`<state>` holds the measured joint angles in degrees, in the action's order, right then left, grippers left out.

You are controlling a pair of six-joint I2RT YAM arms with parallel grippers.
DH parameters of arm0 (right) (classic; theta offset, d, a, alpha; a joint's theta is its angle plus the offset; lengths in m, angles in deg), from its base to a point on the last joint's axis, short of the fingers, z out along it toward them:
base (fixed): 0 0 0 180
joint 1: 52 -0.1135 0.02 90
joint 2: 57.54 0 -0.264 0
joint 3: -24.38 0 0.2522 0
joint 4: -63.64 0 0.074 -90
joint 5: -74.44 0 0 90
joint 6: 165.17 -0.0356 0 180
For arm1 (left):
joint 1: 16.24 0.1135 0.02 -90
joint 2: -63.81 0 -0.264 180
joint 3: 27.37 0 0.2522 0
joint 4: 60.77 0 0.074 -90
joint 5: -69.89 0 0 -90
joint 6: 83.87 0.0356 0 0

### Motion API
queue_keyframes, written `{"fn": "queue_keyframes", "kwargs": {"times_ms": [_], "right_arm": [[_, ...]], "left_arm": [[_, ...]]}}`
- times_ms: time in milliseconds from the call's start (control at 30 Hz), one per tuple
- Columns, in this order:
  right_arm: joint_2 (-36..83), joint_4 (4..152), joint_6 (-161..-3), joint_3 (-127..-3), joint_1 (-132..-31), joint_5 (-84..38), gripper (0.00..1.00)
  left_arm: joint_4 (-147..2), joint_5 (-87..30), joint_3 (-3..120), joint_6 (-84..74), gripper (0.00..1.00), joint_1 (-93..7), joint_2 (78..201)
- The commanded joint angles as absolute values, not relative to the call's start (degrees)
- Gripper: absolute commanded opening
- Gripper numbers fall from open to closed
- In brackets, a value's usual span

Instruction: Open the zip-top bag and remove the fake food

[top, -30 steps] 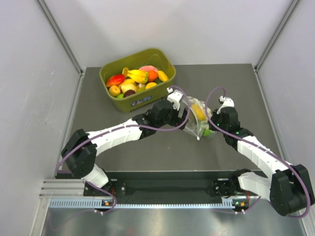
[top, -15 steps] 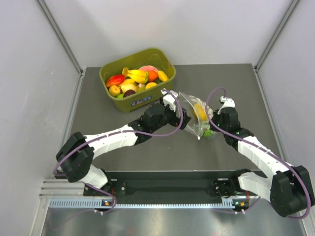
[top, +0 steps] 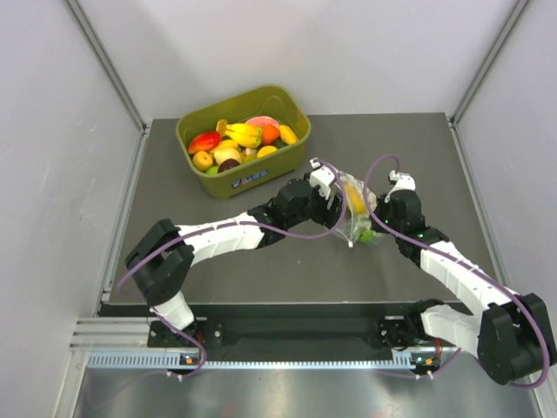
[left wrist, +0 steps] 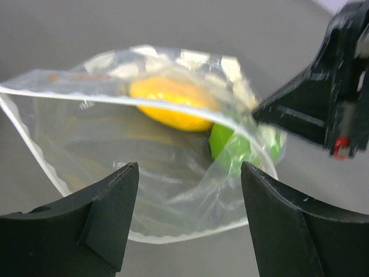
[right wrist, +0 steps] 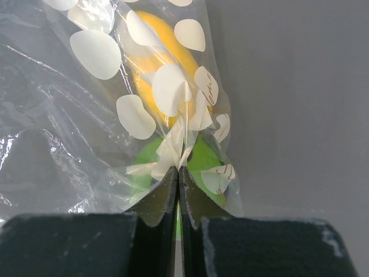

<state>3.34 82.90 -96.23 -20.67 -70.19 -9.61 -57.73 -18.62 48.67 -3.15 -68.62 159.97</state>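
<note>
The zip-top bag (top: 352,218) stands on the table between my two grippers, clear with white oval dots (right wrist: 95,53). A yellow piece (top: 352,196) and a round green piece (top: 366,233) of fake food lie inside. In the left wrist view the bag's mouth (left wrist: 144,144) gapes toward the camera, showing the yellow piece (left wrist: 170,109) and the green piece (left wrist: 228,147). My left gripper (left wrist: 189,167) is open and empty just in front of the mouth, at the bag's left side (top: 333,193). My right gripper (right wrist: 179,168) is shut on a pinched fold of the bag's dotted lower part (top: 376,224).
An olive-green tub (top: 252,178) full of toy fruit stands at the back left of the dark table. Grey walls close in the table on three sides.
My left gripper moved a little to the left, then back right toward the bag. The right arm has held still.
</note>
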Motion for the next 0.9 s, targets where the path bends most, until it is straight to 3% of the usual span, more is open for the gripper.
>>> {"fn": "queue_keyframes", "kwargs": {"times_ms": [0, 33, 267, 500, 700, 867], "right_arm": [[3.5, 88.5, -95.5, -20.6, -69.6, -9.0, 0.0], [3.5, 88.4, -95.4, -20.6, -69.5, -9.0, 0.0], [3.6, 88.7, -95.4, -20.5, -69.5, -9.3, 0.0], [3.7, 94.4, -98.9, -22.4, -69.5, -5.7, 0.11], [1.4, 98.0, -101.8, -22.2, -69.6, -6.9, 0.49], [3.1, 97.9, -102.8, -20.7, -69.6, -9.0, 0.57]], "left_arm": [[-55.4, -19.8, 47.3, -0.4, 0.73, -68.6, 158.4], [-55.3, -19.8, 46.6, 0.2, 0.68, -68.6, 158.3], [-57.0, -18.6, 51.0, 1.7, 0.65, -68.6, 165.2], [-54.7, -18.0, 55.4, 2.5, 0.64, -68.6, 172.5], [-52.2, -17.5, 55.5, 2.8, 0.61, -68.5, 174.0], [-51.5, -17.6, 54.4, 3.1, 0.61, -68.4, 173.6]]}}
